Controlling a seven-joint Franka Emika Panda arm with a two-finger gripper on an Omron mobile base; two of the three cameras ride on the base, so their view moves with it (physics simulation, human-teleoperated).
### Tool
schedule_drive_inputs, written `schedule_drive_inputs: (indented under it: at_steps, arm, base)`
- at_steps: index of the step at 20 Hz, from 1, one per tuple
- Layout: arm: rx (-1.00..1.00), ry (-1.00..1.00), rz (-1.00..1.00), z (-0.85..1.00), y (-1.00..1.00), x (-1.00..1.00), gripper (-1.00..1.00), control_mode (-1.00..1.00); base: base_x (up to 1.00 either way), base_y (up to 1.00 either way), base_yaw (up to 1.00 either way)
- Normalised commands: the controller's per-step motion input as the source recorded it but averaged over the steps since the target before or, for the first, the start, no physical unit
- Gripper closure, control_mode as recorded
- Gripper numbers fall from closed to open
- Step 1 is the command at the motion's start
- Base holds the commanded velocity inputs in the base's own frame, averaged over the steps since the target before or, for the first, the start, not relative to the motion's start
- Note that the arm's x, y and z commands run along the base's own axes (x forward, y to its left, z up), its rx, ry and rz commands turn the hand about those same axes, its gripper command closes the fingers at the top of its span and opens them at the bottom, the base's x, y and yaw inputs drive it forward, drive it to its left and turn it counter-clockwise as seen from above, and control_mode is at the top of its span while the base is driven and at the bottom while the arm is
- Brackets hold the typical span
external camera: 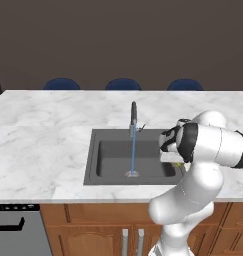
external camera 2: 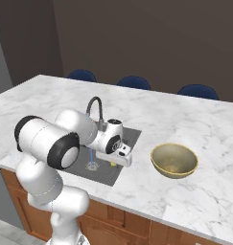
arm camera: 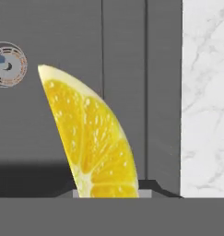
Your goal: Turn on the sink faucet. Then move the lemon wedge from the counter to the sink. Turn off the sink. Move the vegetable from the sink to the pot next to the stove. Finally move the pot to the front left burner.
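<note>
Currently running water from sink faucet point(external camera: 133, 116) into sink point(external camera: 110, 155); holding lemon wedge point(arm camera: 92, 143) clamped in nearly closed hand point(external camera 2: 119, 158) over basin's right side, beside worktop point(external camera: 43, 130); tan bowl point(external camera 2: 174, 160) sitting further right.

Lemon wedge point(arm camera: 92, 138) upright over the sink point(arm camera: 49, 129), counter point(arm camera: 205, 92) alongside.

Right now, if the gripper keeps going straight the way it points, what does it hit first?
Probably the sink floor. The gripper, shut on the lemon wedge, points down into the basin near its right wall, with the drain off to one side. Depth is unclear.
</note>
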Motion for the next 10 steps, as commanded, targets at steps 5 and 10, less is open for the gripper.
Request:
schedule_drive_inputs:
  at_steps: [5,10]
  arm:
    - [0.03,0.0,0.1,0.0,0.65,0.5,1.0,-1.0]
    - [0.02,0.0,0.09,-0.06,0.25,0.55,1.0,-1.0]
  base:
    - [0.0,0.0,0.0]
    - [0.0,0.0,0.0]
